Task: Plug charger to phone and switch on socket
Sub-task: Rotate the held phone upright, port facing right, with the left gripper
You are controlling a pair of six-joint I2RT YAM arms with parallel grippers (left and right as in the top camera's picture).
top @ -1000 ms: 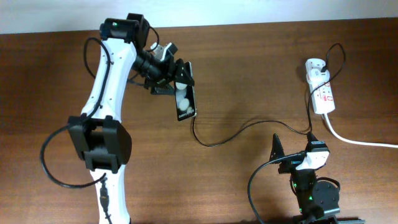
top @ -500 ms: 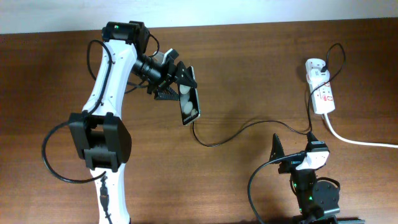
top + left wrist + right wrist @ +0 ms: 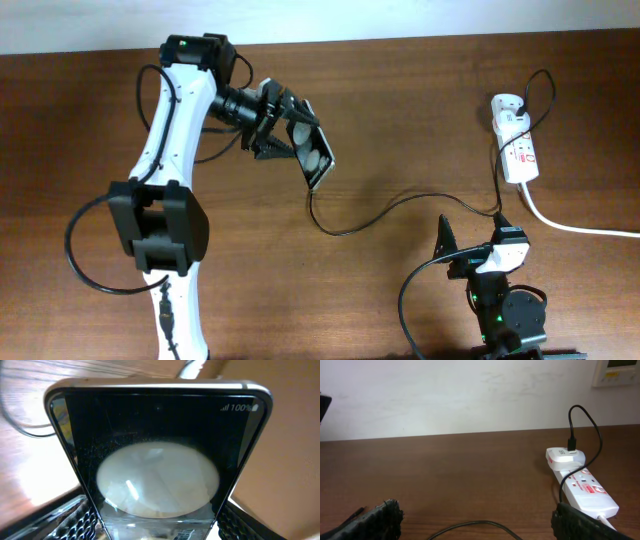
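My left gripper is shut on the black phone and holds it tilted over the table's left middle. In the left wrist view the phone fills the frame with a white round blob on its screen, and the ribbed fingers press on both of its long edges. The charger, a thin black cable, runs from just under the phone's lower end to the white adapter on the socket. I cannot tell whether its tip is in the phone. My right gripper stands open near the front edge, with cable between its fingers.
A thick white cord leaves the socket toward the right edge. In the right wrist view the socket lies just beyond the right finger. A pale wall stands behind the table's far edge.
The left gripper has swung the phone's lower end to the right and tipped it more on edge. The right arm has not moved.
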